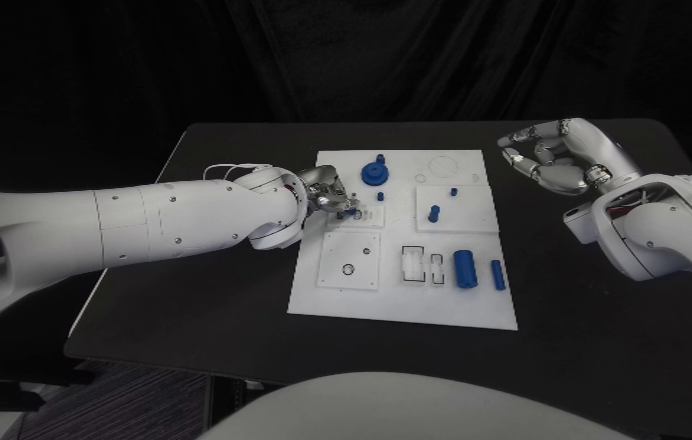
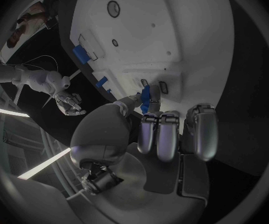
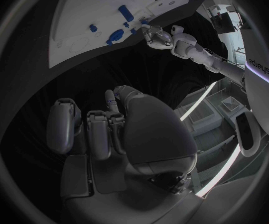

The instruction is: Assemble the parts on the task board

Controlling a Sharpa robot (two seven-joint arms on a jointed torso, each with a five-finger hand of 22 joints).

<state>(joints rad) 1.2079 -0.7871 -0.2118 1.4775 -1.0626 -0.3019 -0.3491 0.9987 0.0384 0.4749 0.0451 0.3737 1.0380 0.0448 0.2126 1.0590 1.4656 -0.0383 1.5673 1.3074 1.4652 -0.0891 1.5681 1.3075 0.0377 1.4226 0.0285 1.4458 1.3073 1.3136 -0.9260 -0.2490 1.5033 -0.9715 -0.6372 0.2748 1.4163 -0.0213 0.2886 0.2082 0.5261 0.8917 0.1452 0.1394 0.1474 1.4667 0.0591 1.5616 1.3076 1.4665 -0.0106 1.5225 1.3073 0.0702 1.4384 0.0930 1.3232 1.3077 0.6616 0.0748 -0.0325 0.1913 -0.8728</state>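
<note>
Left robot hand (image 2: 162, 129) pinching blue part (image 2: 146, 98)

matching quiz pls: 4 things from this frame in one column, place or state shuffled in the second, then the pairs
Things
1. left hand
2. right hand
3. large blue cylinder
4. blue gear

Places or states
A. lies on the task board, near edge, right side
B. curled in over the bare table, off the board's far right corner
C. sits on the board's far part, near the middle
D. over the board's left part, pinching a small blue part

Pairs: 1-D, 2-B, 3-A, 4-C
</note>
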